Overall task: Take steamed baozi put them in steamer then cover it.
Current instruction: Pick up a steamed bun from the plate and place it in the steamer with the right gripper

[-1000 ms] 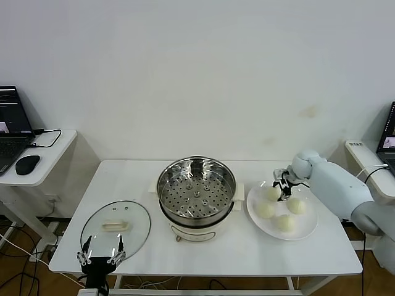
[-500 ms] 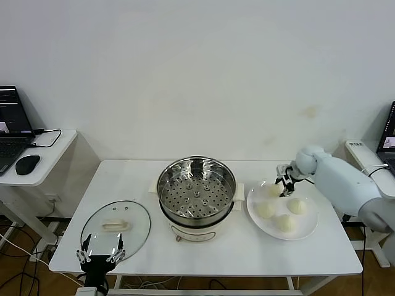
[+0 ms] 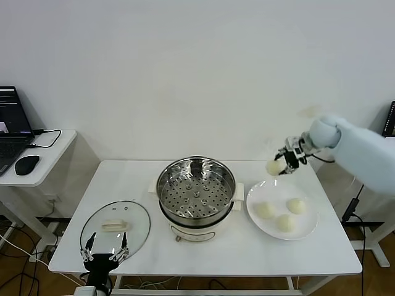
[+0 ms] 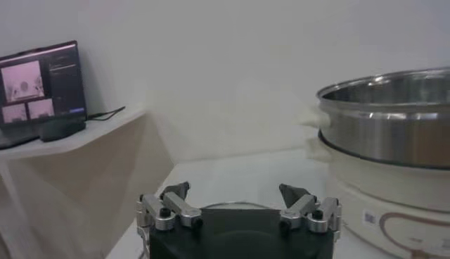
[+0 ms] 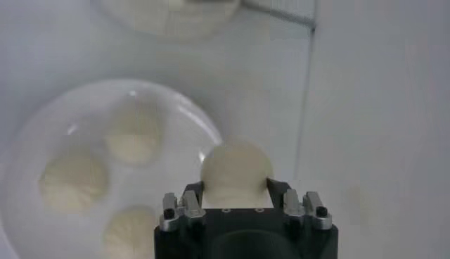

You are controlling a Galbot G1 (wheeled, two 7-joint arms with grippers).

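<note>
1. Head view first: your right gripper (image 3: 282, 164) is up in the air above the far edge of the white plate (image 3: 310, 227), fingers pinched in on one baozi (image 3: 273, 167), which hangs clear of everything.
2. Right wrist view backs that up: the held bun (image 5: 235, 167) sits snug between the two fingers, round, smooth and cream-white, with the plate (image 5: 197, 127) well below it.
3. On that plate you've got three more buns, dome-shaped and matte: one on the steamer side (image 3: 265, 210), one on the outer side (image 3: 297, 205), one nearest the front table edge (image 3: 285, 222). That makes four baozi counted, one aloft and three resting.
4. Look at the steamer (image 3: 196, 189) in the middle of the table (image 3: 247, 253): a shiny stainless basket, round, its perforated floor bare, sitting on a cream-white pot base with side handles.
5. The cover (image 3: 115, 227) lies flat on the table to the steamer's left, clear glass with a metal rim and a cream bar handle on top.
6. Your left gripper (image 3: 104, 255) waits at the front table edge just by the lid, jaws spread wide and holding nothing; its wrist view shows both fingers (image 4: 167, 209) apart with the steamer wall (image 4: 394, 116) off to one side.
</note>
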